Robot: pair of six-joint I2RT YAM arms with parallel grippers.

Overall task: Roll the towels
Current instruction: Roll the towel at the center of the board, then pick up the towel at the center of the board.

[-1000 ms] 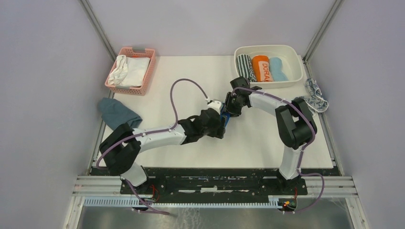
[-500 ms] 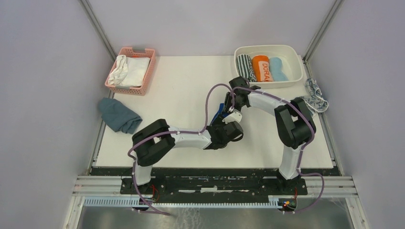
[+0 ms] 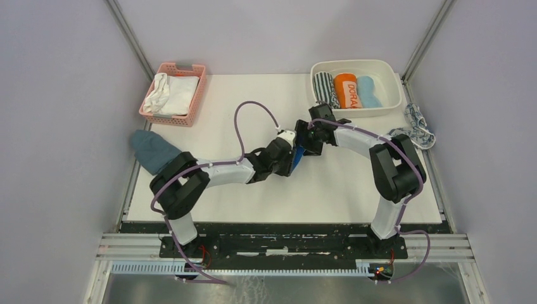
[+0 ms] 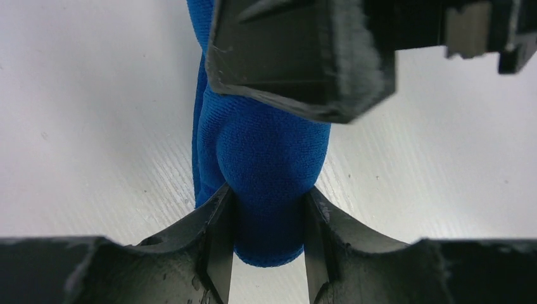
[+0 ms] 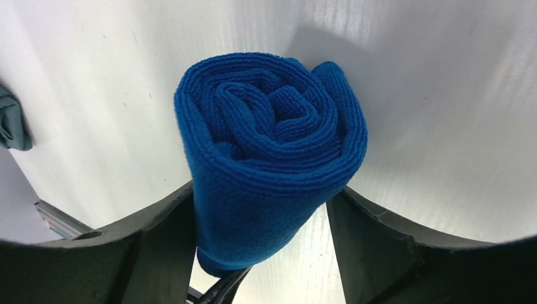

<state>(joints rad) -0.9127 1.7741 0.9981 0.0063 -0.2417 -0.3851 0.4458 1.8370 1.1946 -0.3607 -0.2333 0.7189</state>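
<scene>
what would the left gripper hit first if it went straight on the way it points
The royal blue towel, already in the left gripper; just beyond, likely the right gripper facing it, depth unclear.

A royal blue microfibre towel [image 5: 272,126], rolled into a tight spiral, is seen end-on over the white bench [image 5: 443,95]. The right gripper's [image 5: 267,190] dark jaws stand spread on either side of the roll. A dull teal-grey cloth [image 5: 11,123] shows at the left edge.

The left arm [image 3: 218,174] and right arm [image 3: 354,136] are showing white link shells between bulky black joints, each trailing a purple cable [image 3: 252,103]; the jaws are showing matte black.
</scene>
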